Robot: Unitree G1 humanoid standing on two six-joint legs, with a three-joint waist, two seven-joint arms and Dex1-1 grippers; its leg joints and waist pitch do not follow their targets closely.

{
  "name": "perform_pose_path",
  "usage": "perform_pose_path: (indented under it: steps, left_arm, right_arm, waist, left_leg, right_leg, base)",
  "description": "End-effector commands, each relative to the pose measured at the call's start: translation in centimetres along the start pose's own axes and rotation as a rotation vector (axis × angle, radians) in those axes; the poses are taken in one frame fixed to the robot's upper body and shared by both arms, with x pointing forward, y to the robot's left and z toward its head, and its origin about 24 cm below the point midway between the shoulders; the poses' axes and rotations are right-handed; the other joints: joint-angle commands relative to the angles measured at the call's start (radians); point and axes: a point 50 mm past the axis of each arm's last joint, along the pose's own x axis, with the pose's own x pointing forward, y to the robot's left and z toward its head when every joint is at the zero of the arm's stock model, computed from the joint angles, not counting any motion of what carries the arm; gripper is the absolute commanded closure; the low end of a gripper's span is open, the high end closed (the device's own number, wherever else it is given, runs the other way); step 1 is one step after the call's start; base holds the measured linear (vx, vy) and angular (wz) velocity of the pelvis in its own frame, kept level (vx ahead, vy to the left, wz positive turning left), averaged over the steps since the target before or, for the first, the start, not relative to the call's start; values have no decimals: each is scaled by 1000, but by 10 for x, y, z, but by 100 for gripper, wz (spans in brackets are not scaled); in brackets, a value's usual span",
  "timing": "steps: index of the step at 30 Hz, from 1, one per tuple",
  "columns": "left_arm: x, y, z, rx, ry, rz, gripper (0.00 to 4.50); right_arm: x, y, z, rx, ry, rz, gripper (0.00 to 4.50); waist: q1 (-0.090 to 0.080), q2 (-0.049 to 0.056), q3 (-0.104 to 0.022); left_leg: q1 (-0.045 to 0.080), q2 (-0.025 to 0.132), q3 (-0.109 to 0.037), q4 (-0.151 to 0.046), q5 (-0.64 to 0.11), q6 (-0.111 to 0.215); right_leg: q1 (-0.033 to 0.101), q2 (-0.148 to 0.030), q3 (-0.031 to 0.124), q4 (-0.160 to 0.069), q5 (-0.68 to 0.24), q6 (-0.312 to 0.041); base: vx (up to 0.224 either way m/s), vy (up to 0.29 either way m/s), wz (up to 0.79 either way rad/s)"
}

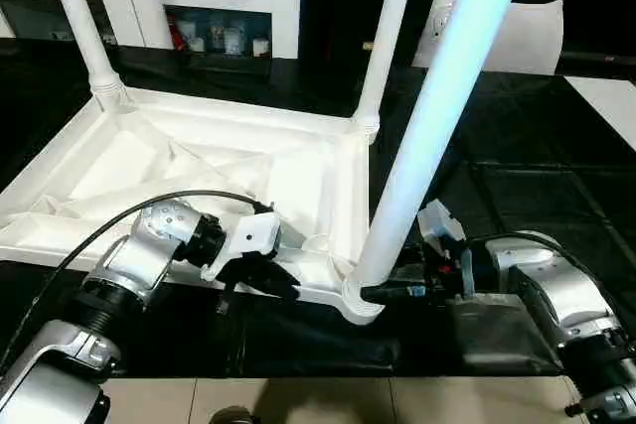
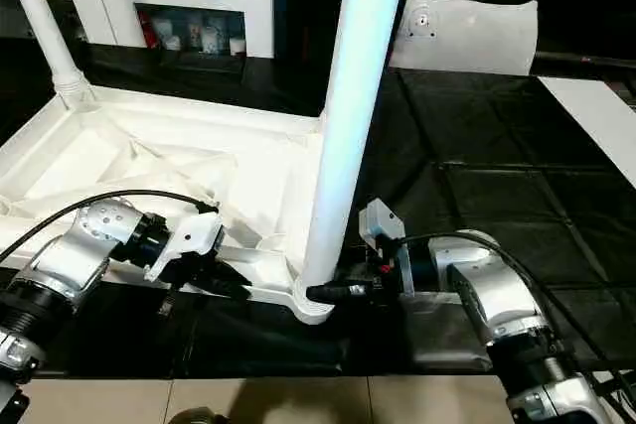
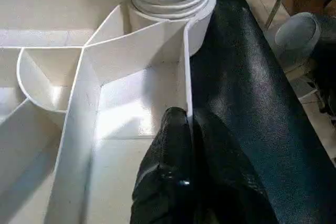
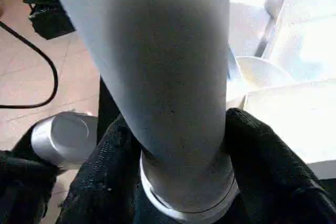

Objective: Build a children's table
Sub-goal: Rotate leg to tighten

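Right hand (image 2: pixel 343 292): black fingers (image 4: pixel 262 156) either side of the long white tapered round leg (image 2: pixel 348 126) at its base, apparently touching. Left hand (image 3: pixel 184 145) pinched shut on the white ribbed plastic tabletop's (image 1: pixel 199 161) near rim. Tabletop inverted on the black counter's (image 2: pixel 477 176) near-left part.

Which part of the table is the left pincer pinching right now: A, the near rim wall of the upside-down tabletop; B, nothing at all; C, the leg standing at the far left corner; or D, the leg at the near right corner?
A: the left wrist view shows the left pincer closed over the thin near rim wall of the tabletop, close to the corner socket holding the near leg.
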Motion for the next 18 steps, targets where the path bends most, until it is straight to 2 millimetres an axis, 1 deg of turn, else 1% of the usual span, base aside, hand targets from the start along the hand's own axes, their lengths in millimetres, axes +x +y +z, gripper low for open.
perform_pose_path:
  steps: [1,2,3,4,5,6,7,8,9,10,11,12,13,14,15,16,17,18]
  left_arm:
    - [10,3,4,-6,-8,35,450]
    - [14,10,7,-31,-29,119,450]
    - [16,14,9,-52,-42,170,450]
    - [21,20,13,-99,-82,230,450]
    - [21,20,14,-102,-85,232,450]
    - [26,25,20,-138,-126,278,450]
    - [27,27,22,-149,-141,299,450]
    - [28,28,23,-151,-144,303,450]
    - [34,35,31,-187,-188,363,450]
    - [37,40,35,-212,-209,412,450]
    - [39,43,38,-229,-222,443,450]
    - [43,48,43,-257,-236,492,450]
    - [47,53,46,-283,-244,541,450]
    - [48,54,48,-292,-247,557,450]
    - [51,59,52,-321,-259,606,450]
    - [54,63,57,-346,-269,653,450]
    - [55,65,59,-354,-272,671,450]
    - [56,66,61,-359,-273,681,450]
  right_arm:
    - [10,9,-5,54,-7,30,235]
    - [20,10,-9,74,-12,-26,235]
    - [27,9,-10,80,-16,-76,238]
    - [37,4,-11,100,-24,-167,239]
    - [38,4,-11,101,-25,-173,239]
    - [47,-1,-10,131,-46,-243,241]
    - [51,-3,-9,145,-59,-265,244]
    - [51,-4,-9,147,-61,-270,244]
    - [62,-11,-7,183,-80,-355,247]
    - [67,-16,-6,208,-82,-401,249]
    - [71,-18,-5,224,-82,-430,250]
    - [77,-24,-4,264,-83,-490,251]
    - [82,-29,-3,301,-84,-544,251]
    - [84,-31,-2,312,-84,-563,252]
    - [89,-35,0,340,-83,-620,252]
    - [95,-39,1,352,-80,-665,252]
    - [98,-40,2,365,-84,-691,252]
    - [99,-41,3,375,-87,-707,252]
  waist:
    - [-5,-1,-60]
    - [-3,1,-59]
    - [-4,3,-58]
    - [-8,1,-54]
    - [-12,0,-51]
    - [-19,1,-47]
    - [-26,0,-44]
    - [-30,-1,-43]
    - [-42,-2,-42]
    - [-54,1,-41]
    - [-59,-3,-41]
    - [-62,-2,-44]
    - [-67,0,-42]
    - [-71,0,-42]
    - [-72,1,-45]
    - [-75,1,-47]
    - [-75,-1,-48]
    - [-71,1,-49]
  left_leg:
    - [18,64,-8,-61,-72,76]
    - [19,64,-8,-61,-72,75]
    - [23,65,-10,-64,-92,69]
    - [23,62,-9,-67,-125,49]
    - [24,61,-9,-69,-143,34]
    - [26,59,-11,-72,-199,7]
    - [25,57,-14,-76,-236,-14]
    - [25,58,-17,-78,-252,-22]
    - [18,56,-21,-83,-276,-32]
    - [21,54,-23,-84,-301,-46]
    - [21,53,-25,-84,-313,-48]
    - [25,51,-23,-80,-311,-44]
    - [25,51,-25,-80,-311,-35]
    - [24,50,-24,-80,-309,-34]
    - [23,51,-25,-80,-297,-32]
    - [21,51,-22,-81,-280,-30]
    - [21,50,-22,-81,-271,-28]
    - [26,51,-19,-80,-265,-22]
  right_leg:
    - [36,-97,38,-61,70,-242]
    - [35,-97,38,-62,69,-242]
    - [28,-99,37,-65,44,-243]
    - [28,-100,38,-72,-22,-237]
    - [25,-101,38,-75,-65,-233]
    - [22,-104,39,-87,-187,-214]
    - [22,-106,40,-93,-285,-192]
    - [21,-107,41,-96,-322,-181]
    - [25,-107,38,-100,-380,-156]
    - [17,-106,35,-103,-423,-144]
    - [17,-107,33,-106,-450,-133]
    - [14,-109,34,-109,-459,-122]
    - [11,-111,34,-113,-461,-127]
    - [10,-110,34,-113,-459,-127]
    - [12,-109,33,-111,-436,-130]
    - [11,-107,35,-108,-392,-137]
    - [12,-107,34,-108,-374,-140]
    - [10,-106,36,-107,-334,-149]
  base:
    - [0,0,0]
    - [0,0,0]
    - [0,0,0]
    - [0,0,0]
    - [-52,-1,0]
    - [-52,-1,0]
    - [-58,6,-4]
    - [-51,22,-11]
    - [-78,38,-18]
    - [0,0,0]
    - [0,0,0]
    - [0,0,0]
    - [0,0,0]
    - [0,0,0]
    - [0,0,0]
    - [0,0,0]
    - [0,0,0]
    - [0,0,0]
